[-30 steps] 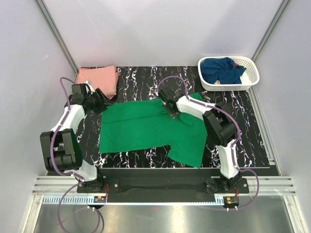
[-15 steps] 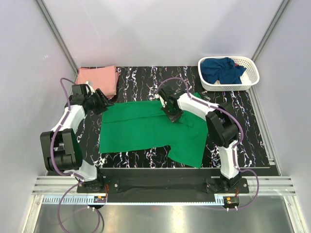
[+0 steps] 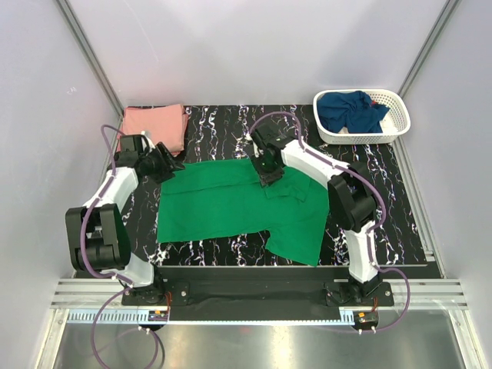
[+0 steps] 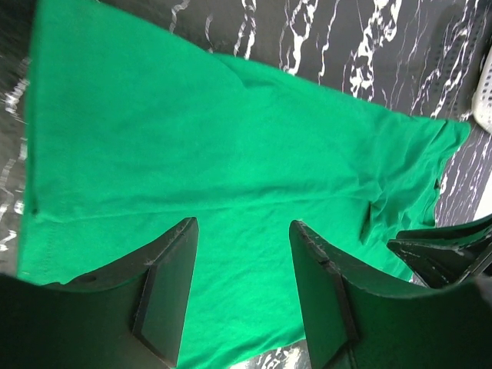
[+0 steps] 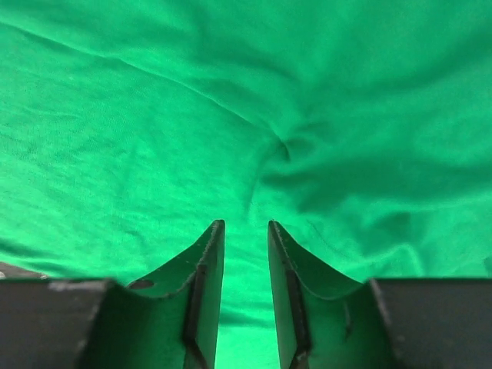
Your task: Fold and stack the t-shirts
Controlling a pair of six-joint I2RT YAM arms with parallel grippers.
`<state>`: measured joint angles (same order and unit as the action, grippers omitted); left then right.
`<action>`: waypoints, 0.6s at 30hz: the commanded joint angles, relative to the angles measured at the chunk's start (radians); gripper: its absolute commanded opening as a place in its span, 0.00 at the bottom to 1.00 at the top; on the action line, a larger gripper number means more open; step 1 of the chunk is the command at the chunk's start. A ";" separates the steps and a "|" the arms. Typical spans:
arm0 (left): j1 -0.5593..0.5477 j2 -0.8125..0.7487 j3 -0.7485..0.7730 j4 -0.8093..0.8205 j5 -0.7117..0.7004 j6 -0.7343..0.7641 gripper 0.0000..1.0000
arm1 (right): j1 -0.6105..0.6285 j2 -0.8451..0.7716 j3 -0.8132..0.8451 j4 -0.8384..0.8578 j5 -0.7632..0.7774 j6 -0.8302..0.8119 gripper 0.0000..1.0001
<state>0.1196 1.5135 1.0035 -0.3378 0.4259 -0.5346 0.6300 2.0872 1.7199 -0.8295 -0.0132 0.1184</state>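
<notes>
Left first: my left pincer has crept nearer the green t-shirt, spread wide and holding nothing. That shirt lies on the desk, partly folded. My right pincer just parted a little and dropped the cloth. Next, I think, I pinch an edge and fold again.

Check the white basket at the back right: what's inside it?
A crumpled navy t-shirt fills most of the white basket, bunched up rather than folded. Anything beneath the shirt is covered, so whether another item lies under it cannot be told.
</notes>
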 commanded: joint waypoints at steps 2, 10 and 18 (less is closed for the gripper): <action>-0.021 -0.024 0.000 0.069 -0.015 -0.037 0.56 | -0.117 -0.150 -0.086 0.036 -0.051 0.228 0.38; -0.018 0.157 0.081 0.086 -0.041 -0.047 0.56 | -0.363 -0.296 -0.374 0.165 0.056 0.340 0.35; -0.014 0.274 0.109 0.094 -0.062 -0.059 0.56 | -0.483 -0.191 -0.346 0.268 0.058 0.328 0.08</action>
<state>0.0994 1.7821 1.0657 -0.2836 0.3885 -0.5831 0.1589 1.8652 1.3338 -0.6441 0.0254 0.4377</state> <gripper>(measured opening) 0.561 0.102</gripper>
